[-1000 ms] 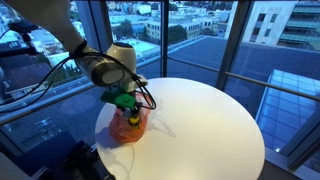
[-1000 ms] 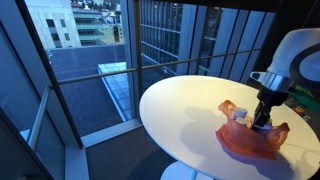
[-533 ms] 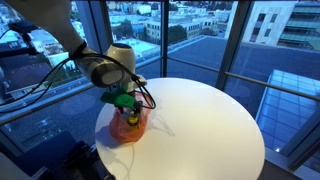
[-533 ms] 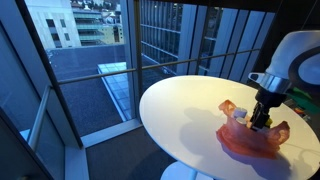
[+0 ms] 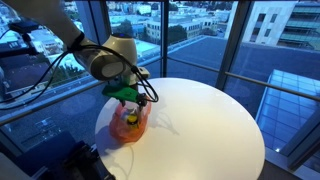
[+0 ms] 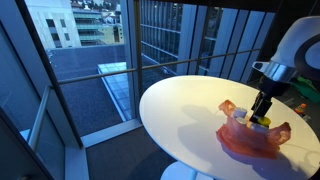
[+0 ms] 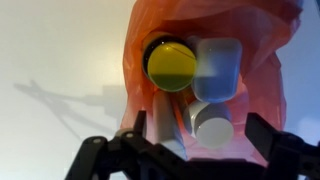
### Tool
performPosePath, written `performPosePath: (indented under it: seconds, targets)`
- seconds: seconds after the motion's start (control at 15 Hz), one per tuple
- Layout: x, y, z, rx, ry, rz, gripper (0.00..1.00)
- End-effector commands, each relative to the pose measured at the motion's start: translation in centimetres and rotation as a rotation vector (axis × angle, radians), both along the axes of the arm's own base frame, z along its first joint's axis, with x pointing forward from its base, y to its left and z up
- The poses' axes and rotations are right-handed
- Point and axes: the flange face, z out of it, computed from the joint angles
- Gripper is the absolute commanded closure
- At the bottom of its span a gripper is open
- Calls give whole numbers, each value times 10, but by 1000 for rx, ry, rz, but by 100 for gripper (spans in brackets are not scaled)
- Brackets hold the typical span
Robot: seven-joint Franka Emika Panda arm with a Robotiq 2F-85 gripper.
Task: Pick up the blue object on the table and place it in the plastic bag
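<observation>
Here the robot's two-fingered gripper (image 5: pixel 127 99) hangs with its jaws spread wide and empty, directly over a crumpled translucent orange plastic bag (image 5: pixel 128 128) on the round white table (image 5: pixel 210 120). Beneath the jaws, the wrist view shows the pale blue cup-shaped object (image 7: pixel 217 68) inside the bag, beside a round yellow disc (image 7: pixel 171 64). Tall glass windows (image 6: pixel 170 40) surround the table

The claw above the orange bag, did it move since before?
Yes. The gripper has risen a little, pulling up from the orange bag, which lies in the same spot on the white table.
</observation>
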Motion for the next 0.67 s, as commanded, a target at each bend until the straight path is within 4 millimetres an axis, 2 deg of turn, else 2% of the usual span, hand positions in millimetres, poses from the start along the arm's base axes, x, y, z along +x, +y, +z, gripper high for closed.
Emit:
performPosePath:
  seconds: [0.0,0.27,0.47,0.6]
  targets:
    - [2,-18,38,2,3,-43,0]
    - [2,-31,85,22,3,-91,0]
    - [2,-34,120,44,1,-108,0]
    - [3,-36,138,51,4,-112,0]
